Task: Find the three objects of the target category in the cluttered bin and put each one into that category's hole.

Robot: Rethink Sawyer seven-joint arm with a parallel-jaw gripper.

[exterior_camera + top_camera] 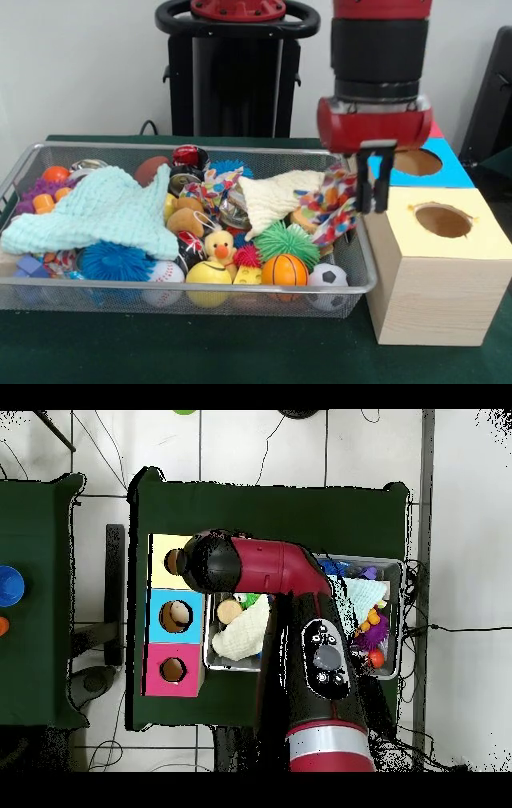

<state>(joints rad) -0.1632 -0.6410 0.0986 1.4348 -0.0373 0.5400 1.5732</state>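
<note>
The wire mesh bin (120, 282) holds mixed toys. My gripper (374, 206) hangs over the bin's right end, beside the pale wooden box. It looks shut on a small white printed cloth (336, 204), which hangs from the fingers over the bin's right rim. A second printed cloth (210, 188) lies in the bin's middle, by the mint cloth (104, 208) and the cream cloth (276, 200). A third one shows at the bin's front left, by the purple cube. The yellow-surround hole (442, 220) is open, right of the gripper. In the overhead view the arm's head (212, 562) hides the gripper next to the yellow-surround hole (172, 561).
The blue-surround hole (416, 162) lies behind the yellow one, and the red box (172, 670) is last in the row. Balls, a rubber duck (218, 244), cans and spiky toys fill the bin. The robot's black pedestal (232, 72) stands behind it.
</note>
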